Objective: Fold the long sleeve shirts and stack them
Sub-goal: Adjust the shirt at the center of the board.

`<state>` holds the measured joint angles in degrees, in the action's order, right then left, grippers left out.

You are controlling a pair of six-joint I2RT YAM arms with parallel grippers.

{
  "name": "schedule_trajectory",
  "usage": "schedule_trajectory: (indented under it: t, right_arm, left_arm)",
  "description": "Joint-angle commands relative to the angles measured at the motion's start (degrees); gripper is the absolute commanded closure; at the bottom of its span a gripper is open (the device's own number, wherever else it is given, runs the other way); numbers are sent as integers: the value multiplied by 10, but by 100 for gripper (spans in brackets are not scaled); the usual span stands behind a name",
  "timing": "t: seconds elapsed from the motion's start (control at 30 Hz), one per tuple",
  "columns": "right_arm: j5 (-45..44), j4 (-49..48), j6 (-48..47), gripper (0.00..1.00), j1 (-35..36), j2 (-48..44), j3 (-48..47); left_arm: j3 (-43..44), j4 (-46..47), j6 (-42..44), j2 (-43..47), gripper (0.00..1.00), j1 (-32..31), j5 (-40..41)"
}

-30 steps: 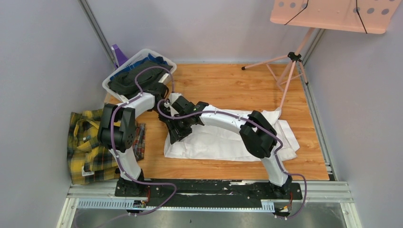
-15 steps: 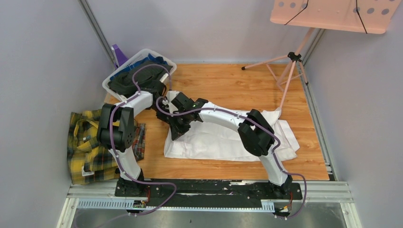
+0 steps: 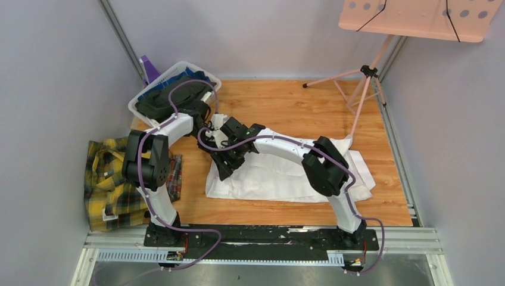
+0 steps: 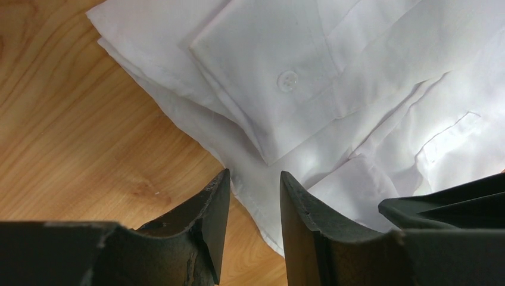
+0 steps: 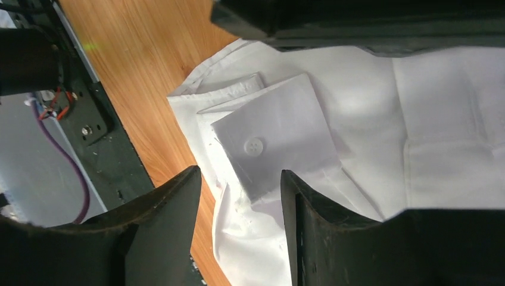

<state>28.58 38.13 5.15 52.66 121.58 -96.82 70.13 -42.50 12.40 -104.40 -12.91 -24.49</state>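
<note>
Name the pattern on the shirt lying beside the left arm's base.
Yellow and dark green checks; the plaid shirt shows best in the top external view.

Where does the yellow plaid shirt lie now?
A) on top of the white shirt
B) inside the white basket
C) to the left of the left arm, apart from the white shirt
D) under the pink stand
C: the plaid shirt lies bunched to the left of the left arm and does not touch the white shirt.
</note>
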Motion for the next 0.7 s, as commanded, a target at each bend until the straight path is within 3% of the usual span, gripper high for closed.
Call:
schedule_trajectory:
  t: [0.0, 0.1, 0.3, 0.67]
  right_arm:
    - [-20, 30, -68, 49, 20, 33, -20]
    - [-16, 27, -75, 53, 23, 34, -21]
    - [-26, 10, -74, 99, 20, 36, -29]
    - [-29, -86, -17, 100, -22, 17, -5]
  left_arm:
    - [27, -11, 16, 8, 56, 4, -16]
    - [28, -15, 19, 8, 56, 7, -16]
    - [42, -28, 21, 7, 57, 11, -17]
    - [47, -52, 25, 9, 57, 11, -10]
